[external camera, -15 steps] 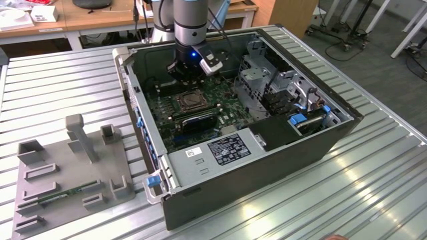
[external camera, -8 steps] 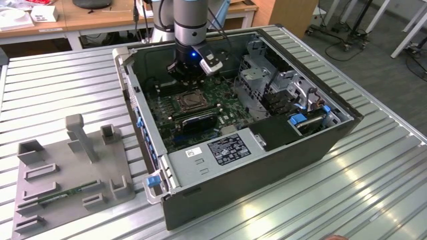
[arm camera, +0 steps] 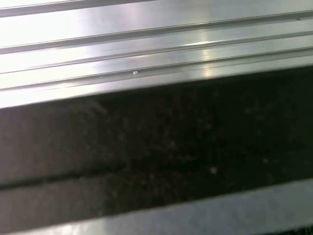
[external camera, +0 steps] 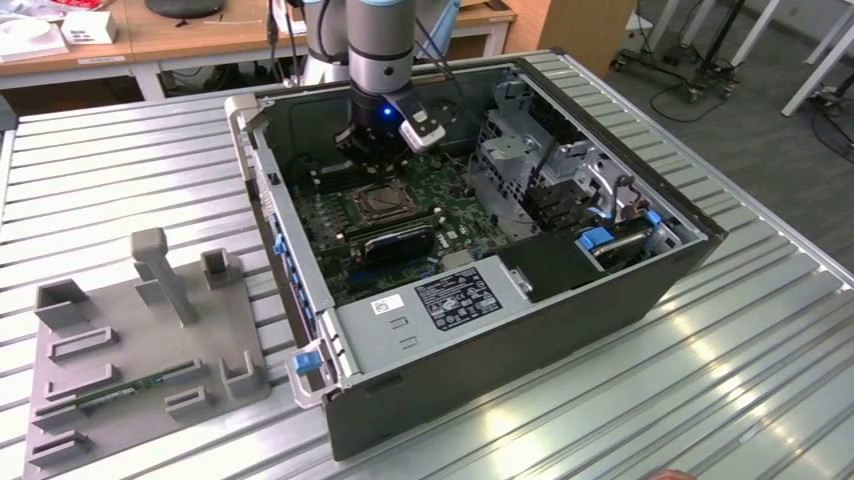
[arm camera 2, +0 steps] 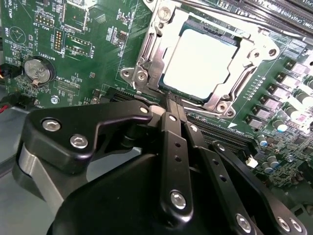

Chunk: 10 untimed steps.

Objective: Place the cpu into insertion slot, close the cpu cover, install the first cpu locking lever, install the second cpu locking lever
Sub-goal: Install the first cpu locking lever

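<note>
- A ribbed metal bench [external camera: 120, 170] carries an open computer case [external camera: 534, 340]; wooden desks stand behind it.
- The arm [external camera: 380, 60] reaches down into the case, over the insertion slot [external camera: 378, 203].
- In the second wrist view the cpu [arm camera 2: 200, 66] lies flat in the slot, and the cpu cover [arm camera 2: 146, 49] is down, framing it.
- The jaws are pressed together with nothing visible between them. Their tips sit just beside the cover's near corner.
- I cannot tell whether either locking lever is latched.
- Risk: the tips are so near the cover that a sideways slip could, I judge, scrape the green board [arm camera 2: 98, 58] or strike the long memory slots [arm camera 2: 274, 14] beside the socket.
- Risk: a skewed push on the frame could load the chip unevenly on its contacts.
- Nearby on the board are a coin battery [arm camera 2: 38, 70] and a row of capacitors [arm camera 2: 298, 98], all easily knocked.
- The case wall and the drive cage [external camera: 527, 140] hem the arm in on both sides.
- A grey fixture tray [external camera: 134, 340] holding a memory stick [external camera: 134, 385] lies on the bench, well apart.
</note>
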Tool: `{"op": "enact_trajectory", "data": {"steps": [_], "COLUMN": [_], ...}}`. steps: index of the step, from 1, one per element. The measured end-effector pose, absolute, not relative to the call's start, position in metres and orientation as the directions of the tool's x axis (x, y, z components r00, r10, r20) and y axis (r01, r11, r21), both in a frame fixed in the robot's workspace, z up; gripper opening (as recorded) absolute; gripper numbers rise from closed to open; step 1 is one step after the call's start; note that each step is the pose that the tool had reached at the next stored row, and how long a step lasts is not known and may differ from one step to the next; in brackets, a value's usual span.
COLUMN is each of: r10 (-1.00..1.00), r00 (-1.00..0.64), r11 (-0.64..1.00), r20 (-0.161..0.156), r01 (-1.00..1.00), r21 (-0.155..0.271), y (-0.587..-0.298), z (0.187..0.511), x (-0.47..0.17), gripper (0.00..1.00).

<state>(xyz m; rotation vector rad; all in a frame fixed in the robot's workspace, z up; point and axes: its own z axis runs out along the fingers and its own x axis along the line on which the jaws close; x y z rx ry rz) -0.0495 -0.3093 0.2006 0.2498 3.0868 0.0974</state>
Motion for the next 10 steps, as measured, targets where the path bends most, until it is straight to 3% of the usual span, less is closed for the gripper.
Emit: {"op": "enact_trajectory", "data": {"steps": [10], "r10": [0.161], "r00": [-0.986], "r11": [0.986], "r20": [-0.041], "r01": [0.159], "r21": [0.047], "y": [-0.3093], "z": [0.1976], "x": [-0.0495], "gripper": [0.11]}}
